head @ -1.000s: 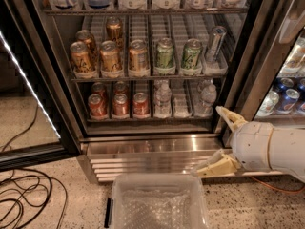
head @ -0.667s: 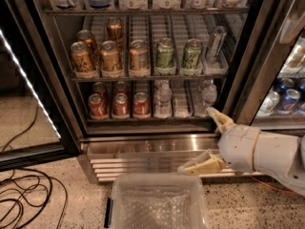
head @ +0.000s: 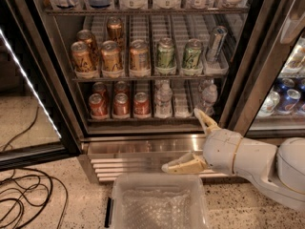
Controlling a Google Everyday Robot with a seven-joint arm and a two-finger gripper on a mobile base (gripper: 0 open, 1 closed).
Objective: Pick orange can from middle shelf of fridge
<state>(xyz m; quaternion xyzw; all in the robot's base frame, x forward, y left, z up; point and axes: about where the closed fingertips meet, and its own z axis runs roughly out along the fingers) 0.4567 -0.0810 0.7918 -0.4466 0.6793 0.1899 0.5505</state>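
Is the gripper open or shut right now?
Open. The gripper, low in front of the fridge base, has its two fingers spread wide apart, holding nothing.

At lower right, the robot's tool (head: pixel 181 140) shows two cream-coloured, tapering fingers (head: pixel 183 165) spread wide apart. They join a rounded, glossy white wrist housing (head: pixel 220 151) ringed by a thin yellowish seam, followed by a smooth white arm segment (head: pixel 288 168).

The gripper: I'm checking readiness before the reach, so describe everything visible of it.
The gripper has two cream, tapered fingers on a rounded white wrist. It is open wide and empty, touching nothing. It hangs low at the right, before the fridge at its steel base, just above a clear bin, well below the middle shelf.
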